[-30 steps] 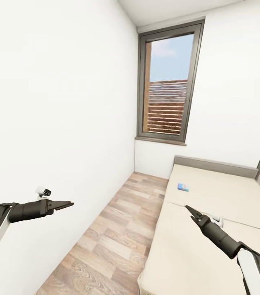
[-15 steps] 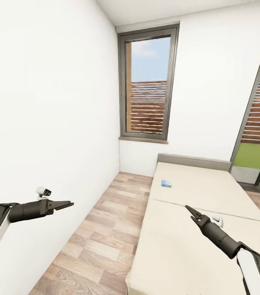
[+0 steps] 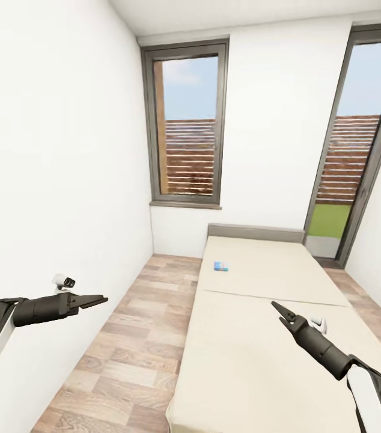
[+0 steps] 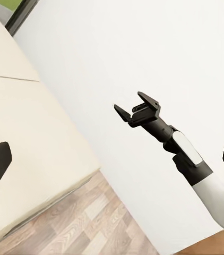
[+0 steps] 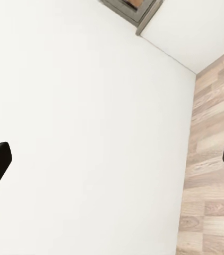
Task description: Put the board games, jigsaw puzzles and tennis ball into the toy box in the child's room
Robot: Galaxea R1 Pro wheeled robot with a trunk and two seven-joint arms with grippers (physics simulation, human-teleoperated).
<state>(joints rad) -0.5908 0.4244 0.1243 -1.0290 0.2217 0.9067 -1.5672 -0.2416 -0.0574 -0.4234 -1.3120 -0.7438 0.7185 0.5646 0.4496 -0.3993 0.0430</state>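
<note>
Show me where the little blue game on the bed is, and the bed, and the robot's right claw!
blue board game [image 3: 220, 266], head view, middle of its top face.
bed [image 3: 256, 361], head view, bare mattress near the foot.
right gripper [image 3: 279, 310], head view, between its fingertips.

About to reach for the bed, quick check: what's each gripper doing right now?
Left gripper: open, empty.
Right gripper: open, empty, above the bed.

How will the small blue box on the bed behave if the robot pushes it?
The blue box lies flat on the bed, so it probably slides and will not roll or tip. It looks thin and small, so likely light. The soft-looking cover may drag.
</note>
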